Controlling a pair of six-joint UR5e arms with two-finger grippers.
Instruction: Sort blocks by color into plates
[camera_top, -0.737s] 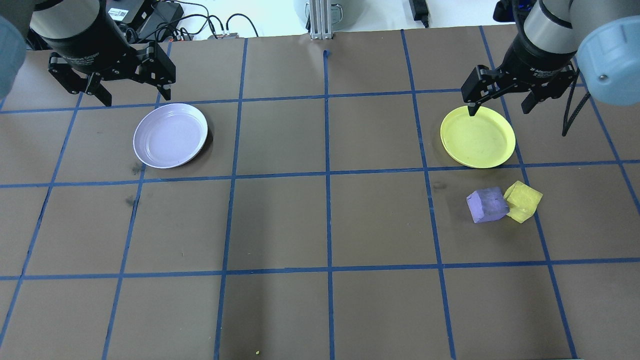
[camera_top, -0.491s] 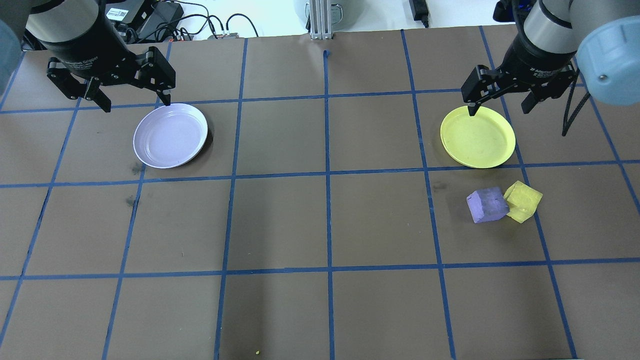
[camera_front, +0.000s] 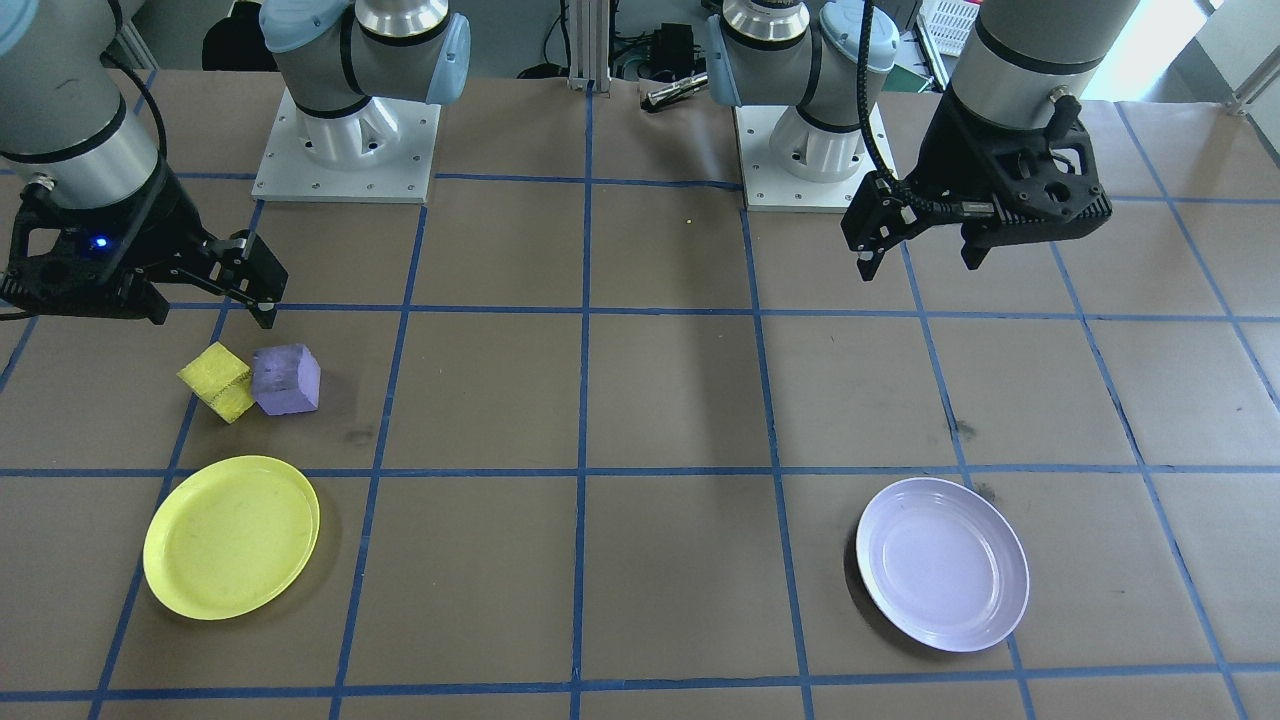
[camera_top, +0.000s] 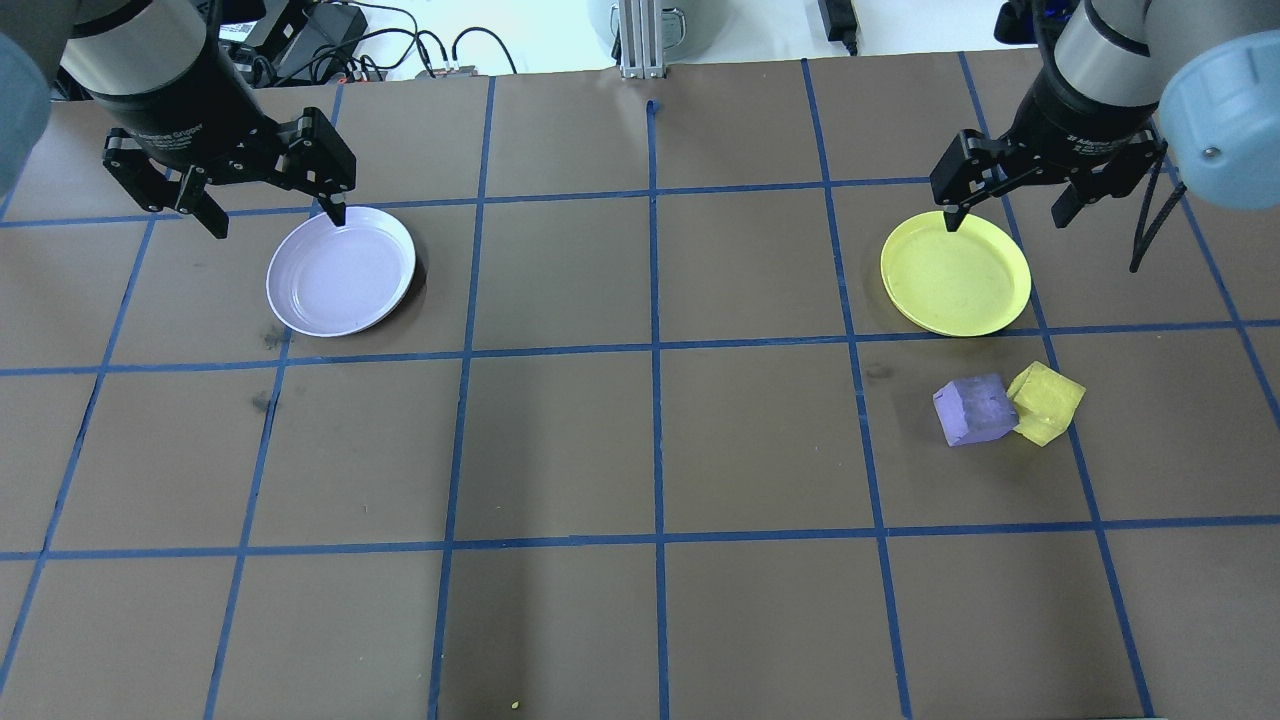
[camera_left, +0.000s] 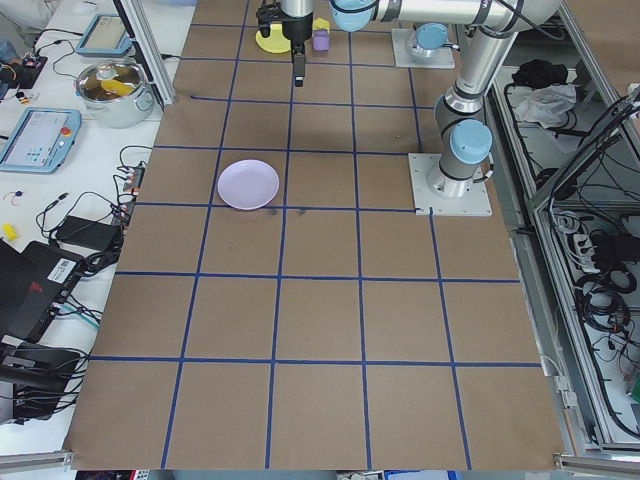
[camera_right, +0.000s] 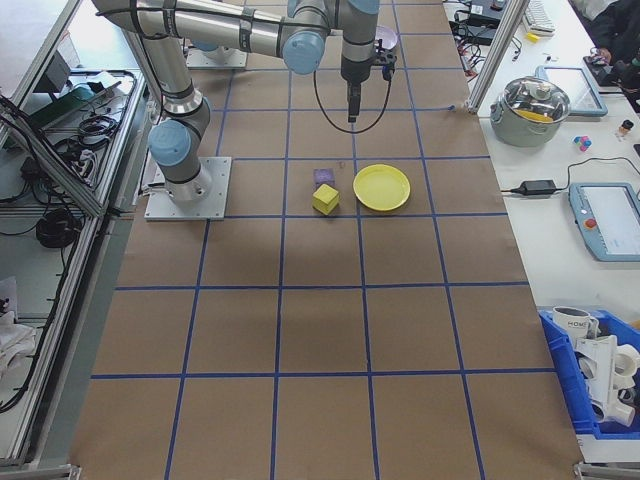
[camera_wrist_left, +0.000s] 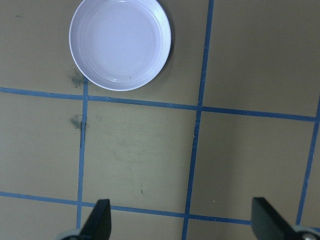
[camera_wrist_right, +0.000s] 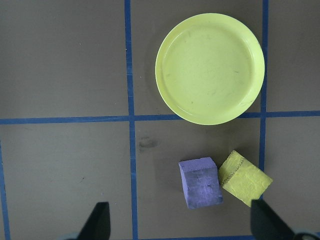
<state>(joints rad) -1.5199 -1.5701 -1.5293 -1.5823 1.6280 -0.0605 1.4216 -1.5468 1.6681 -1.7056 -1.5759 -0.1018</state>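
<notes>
Brown paper-like table covering (camera_top: 560, 440), crossed by blue tape lines into a grid of squares, fills most of every view; pale benches beside it carry cables, tablets and a steel pot. Both grey UR5e arms hang above the surface with black wrists pointing straight down. The left gripper (camera_top: 270, 210) hovers high over the table on the robot's side of the round shallow pale lavender plastic plate (camera_top: 341, 271), its jaws spread wide and holding nothing; the left wrist camera shows the two dark fingertips (camera_wrist_left: 100, 220) far apart over bare paper, the lavender plate well ahead of them. The right gripper (camera_top: 1010, 215) hovers high over the table on the robot's side of the round shallow bright yellow plastic plate (camera_top: 955, 273), jaws likewise spread wide and empty, its fingertips (camera_wrist_right: 99, 220) framing the scene below. Both plates are smooth, glossy and empty. The small rough foam-like purple cube (camera_top: 974, 409) and the small rough foam-like yellow cube (camera_top: 1045, 402) lie on the covering touching each other, just beside the yellow plate on the robot's side, well apart from the lavender plate; the yellow cube sits turned corner-on against the purple one.
</notes>
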